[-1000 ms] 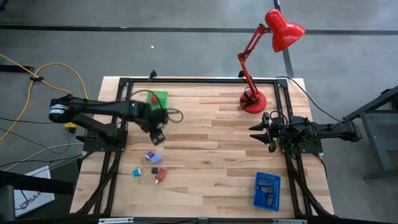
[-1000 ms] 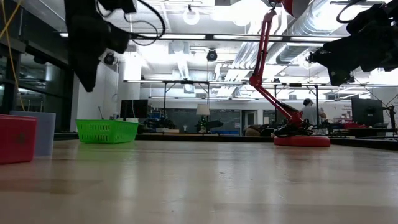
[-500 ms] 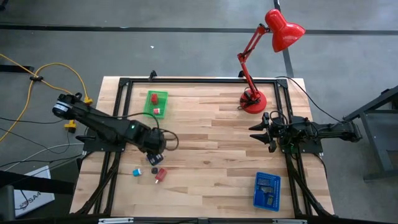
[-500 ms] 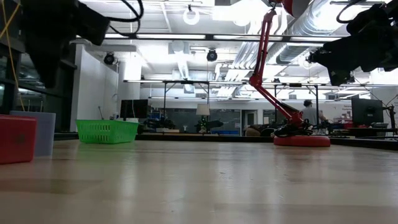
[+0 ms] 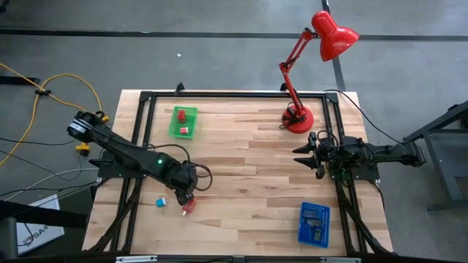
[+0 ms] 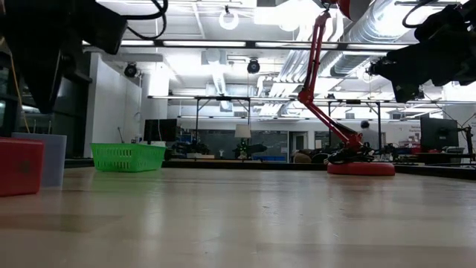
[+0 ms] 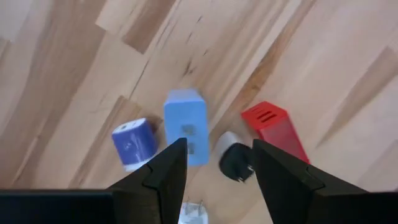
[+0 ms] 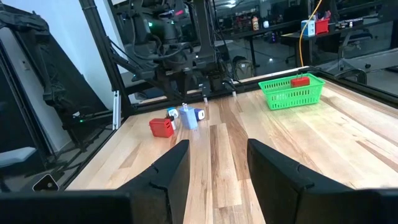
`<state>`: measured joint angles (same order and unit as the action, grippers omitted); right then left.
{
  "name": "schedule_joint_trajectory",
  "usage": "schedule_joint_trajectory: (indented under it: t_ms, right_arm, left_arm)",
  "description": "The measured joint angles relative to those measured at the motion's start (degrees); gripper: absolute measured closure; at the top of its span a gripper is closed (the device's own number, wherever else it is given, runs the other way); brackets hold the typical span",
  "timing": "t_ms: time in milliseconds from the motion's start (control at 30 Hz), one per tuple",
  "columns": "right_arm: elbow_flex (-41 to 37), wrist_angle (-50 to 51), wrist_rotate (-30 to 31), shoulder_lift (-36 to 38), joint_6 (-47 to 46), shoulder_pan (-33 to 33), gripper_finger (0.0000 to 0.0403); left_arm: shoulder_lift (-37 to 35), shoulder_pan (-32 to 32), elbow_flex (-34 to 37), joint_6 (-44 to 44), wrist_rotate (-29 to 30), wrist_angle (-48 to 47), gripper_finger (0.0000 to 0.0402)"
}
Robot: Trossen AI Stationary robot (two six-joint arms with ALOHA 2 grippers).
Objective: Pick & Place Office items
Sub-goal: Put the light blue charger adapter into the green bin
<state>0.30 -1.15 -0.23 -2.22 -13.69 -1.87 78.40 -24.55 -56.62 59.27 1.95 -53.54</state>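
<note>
Several office items lie in a cluster near the table's left near part. The left wrist view shows a light blue block (image 7: 185,127), a darker blue block (image 7: 134,143), a black-and-white piece (image 7: 235,160) and a red block (image 7: 273,130). From above, a teal piece (image 5: 160,201) and the red block (image 5: 189,206) show beside my arm. My left gripper (image 7: 217,163) (image 5: 183,191) hangs open over this cluster, pointing down, its fingers either side of the black piece and apart from it. My right gripper (image 8: 217,155) (image 5: 307,153) waits open at the right side.
A green tray (image 5: 183,122) with red pieces inside stands at the far left. A blue perforated tray (image 5: 314,224) sits near the right near corner. A red desk lamp's base (image 5: 297,117) rests at the far right. Bare wood lies across the middle.
My left gripper has travelled from beside the green tray toward the table's near edge and now stands over the cluster of items. The items have stayed in place.
</note>
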Motion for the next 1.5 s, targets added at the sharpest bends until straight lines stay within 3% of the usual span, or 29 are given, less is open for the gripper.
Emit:
schedule_joint_trajectory:
  t_ms: [400,1500]
  right_arm:
    - [0.01,0.0,0.04,0.0,-0.01,0.0,0.0256]
    - [-0.01,-0.28,0.09,0.0,0.02,-0.02,0.0256]
  left_arm:
    - [1.8,1.57,0.0,-0.5,2.7,-3.51,0.023]
    - [8.41,1.5,0.07,-1.4,-0.39,-1.51,0.023]
